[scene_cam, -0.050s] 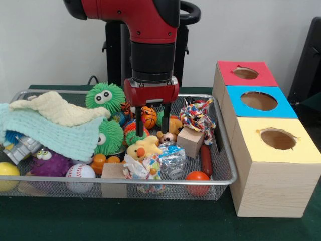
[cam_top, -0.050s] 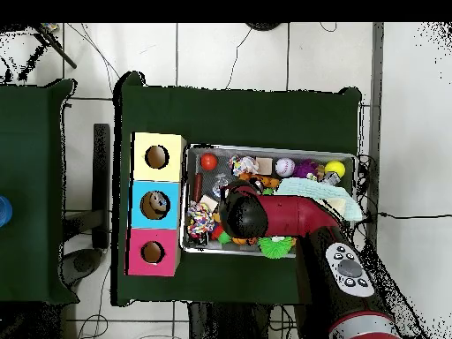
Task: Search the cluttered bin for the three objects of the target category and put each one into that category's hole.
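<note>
My gripper hangs open over the middle of the wire bin, fingertips down among the toys with nothing held. A small orange basketball sits behind the gap between the fingers. Just in front lie a yellow duck toy and a small brown animal head. Two green spiky balls with eyes lie to the left. A wooden block and a coloured rope toy lie to the right. In the overhead view the arm hides the bin's middle.
Three boxes stand beside the bin, each with a hole: red, blue, yellow. Something shows inside the blue hole from overhead. Yellow and teal cloths cover the bin's left side. A baseball, red ball and yellow ball lie along the front.
</note>
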Controlling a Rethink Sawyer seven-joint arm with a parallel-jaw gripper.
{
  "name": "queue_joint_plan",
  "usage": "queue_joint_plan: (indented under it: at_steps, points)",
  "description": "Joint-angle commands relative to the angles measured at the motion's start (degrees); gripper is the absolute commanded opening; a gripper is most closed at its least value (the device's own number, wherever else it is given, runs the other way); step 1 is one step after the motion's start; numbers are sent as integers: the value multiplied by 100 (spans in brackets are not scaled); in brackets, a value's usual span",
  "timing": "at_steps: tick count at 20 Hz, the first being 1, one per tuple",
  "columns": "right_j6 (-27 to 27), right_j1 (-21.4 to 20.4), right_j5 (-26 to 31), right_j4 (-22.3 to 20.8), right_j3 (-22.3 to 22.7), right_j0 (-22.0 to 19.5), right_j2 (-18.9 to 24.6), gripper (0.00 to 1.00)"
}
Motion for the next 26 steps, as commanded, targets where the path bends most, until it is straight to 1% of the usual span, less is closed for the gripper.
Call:
queue_joint_plan:
  at_steps: [1, 6, 13, 17, 19, 26]
  points:
    - [463, 335, 144, -167, -561, 224, 71, 100]
    - [284, 484, 175, -201, -726, 214, 215, 100]
    - [503, 659, 193, -106, -991, 390, -11, 100]
    - [639, 676, 67, -84, -975, 437, -125, 100]
    - [616, 665, 95, -101, -971, 458, -151, 100]
    - [134, 737, 264, -331, -1088, 389, 4, 100]
